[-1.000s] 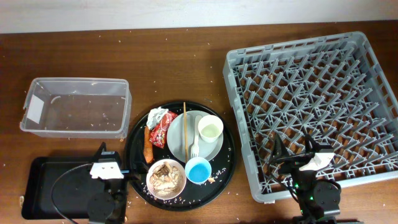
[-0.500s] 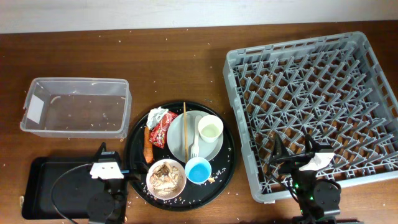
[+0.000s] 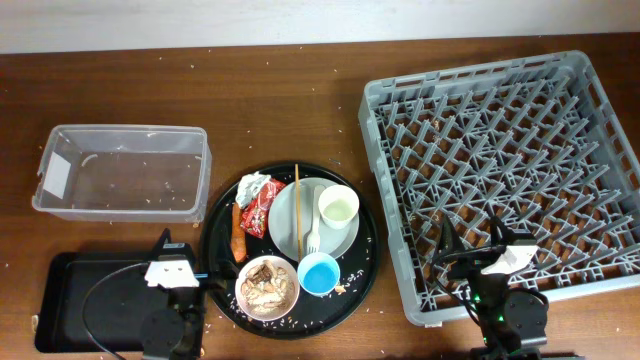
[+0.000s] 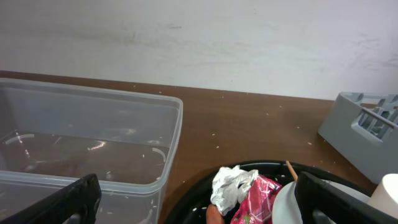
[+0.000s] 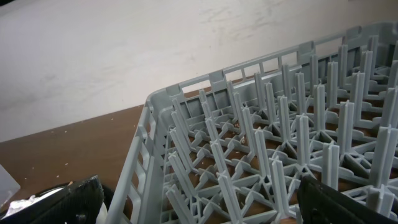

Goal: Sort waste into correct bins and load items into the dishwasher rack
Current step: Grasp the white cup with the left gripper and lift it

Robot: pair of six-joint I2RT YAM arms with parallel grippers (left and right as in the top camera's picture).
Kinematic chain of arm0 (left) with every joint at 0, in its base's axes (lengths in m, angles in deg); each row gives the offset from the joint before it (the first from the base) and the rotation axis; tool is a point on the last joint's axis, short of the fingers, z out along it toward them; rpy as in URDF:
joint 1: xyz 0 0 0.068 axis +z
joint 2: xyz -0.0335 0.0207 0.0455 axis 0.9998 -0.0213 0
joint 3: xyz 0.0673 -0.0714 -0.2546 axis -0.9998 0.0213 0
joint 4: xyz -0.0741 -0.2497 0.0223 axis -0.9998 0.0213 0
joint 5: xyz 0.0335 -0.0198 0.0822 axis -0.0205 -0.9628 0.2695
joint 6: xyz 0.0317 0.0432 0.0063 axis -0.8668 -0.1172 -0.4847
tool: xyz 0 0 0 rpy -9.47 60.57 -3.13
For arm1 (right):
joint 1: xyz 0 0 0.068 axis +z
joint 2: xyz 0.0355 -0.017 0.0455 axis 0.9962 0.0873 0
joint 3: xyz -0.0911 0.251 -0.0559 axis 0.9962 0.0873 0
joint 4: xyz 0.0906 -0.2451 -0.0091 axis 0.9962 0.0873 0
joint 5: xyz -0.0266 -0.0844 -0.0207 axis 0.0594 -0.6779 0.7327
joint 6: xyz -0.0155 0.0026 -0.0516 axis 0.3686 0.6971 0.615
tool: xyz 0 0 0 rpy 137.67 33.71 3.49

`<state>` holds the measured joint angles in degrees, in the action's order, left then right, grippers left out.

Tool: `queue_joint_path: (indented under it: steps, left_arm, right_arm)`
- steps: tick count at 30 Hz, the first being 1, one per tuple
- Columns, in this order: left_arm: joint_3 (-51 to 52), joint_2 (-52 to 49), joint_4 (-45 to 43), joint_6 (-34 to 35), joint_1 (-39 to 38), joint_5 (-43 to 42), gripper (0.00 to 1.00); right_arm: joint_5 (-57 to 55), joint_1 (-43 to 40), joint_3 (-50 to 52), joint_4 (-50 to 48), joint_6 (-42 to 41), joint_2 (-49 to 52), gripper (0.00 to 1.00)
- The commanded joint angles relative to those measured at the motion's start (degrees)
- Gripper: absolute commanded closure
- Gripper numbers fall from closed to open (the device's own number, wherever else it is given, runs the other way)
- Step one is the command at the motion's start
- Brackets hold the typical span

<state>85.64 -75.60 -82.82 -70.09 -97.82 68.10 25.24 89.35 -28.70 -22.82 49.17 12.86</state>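
Observation:
The round black tray [image 3: 365, 268] holds a crumpled red-and-silver wrapper [image 3: 257, 200], an orange carrot-like stick [image 3: 238, 234], a pale plate [image 3: 288, 225] with a cream cup [image 3: 338, 208], a white fork [image 3: 312, 235] and a chopstick [image 3: 296, 190], a blue cup [image 3: 318, 273], and a white bowl of brown scraps [image 3: 266, 284]. The wrapper also shows in the left wrist view [image 4: 239, 193]. My left gripper [image 3: 172, 262] is open and empty over the black bin [image 3: 70, 290]. My right gripper [image 3: 480, 250] is open and empty over the grey rack's [image 3: 500, 160] front edge. The clear tub [image 3: 122, 170] is empty.
White crumbs lie scattered on the brown table. The rack [image 5: 261, 143] fills the right wrist view. The clear tub [image 4: 87, 143] stands left of the round tray in the left wrist view.

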Motion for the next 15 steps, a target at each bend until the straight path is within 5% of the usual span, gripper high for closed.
queue_joint_path:
  steps: [1,5,9,11,15]
  left_arm:
    - [0.39,-0.24,-0.11,-0.7,-0.33,-0.61,0.01]
    - [0.39,-0.24,-2.89,-0.7,-0.33,0.35,0.01]
    - [0.33,-0.24,-4.85,-0.68,-0.33,-13.16,0.01]
    - [-4.98,-0.28,-6.29,0.2,-0.33,-23.39,0.01]
    - [-28.48,-7.69,17.7,0.35,-0.33,-20.09,0.01]
  right_arm:
    - [-0.33,-0.31,0.35,0.26,0.13,-0.33,0.01]
    - [4.35,-0.24,0.35,-0.02,-0.2,-0.15,0.01]
    - [14.08,-0.26,-1.92,-9.92,-13.79,0.15,0.02]
    - [19.58,-0.26,-14.08,1.36,-13.79,0.96,0.02]
    - [16.72,-0.26,-44.52,31.08,-1.68,14.71,0.01]
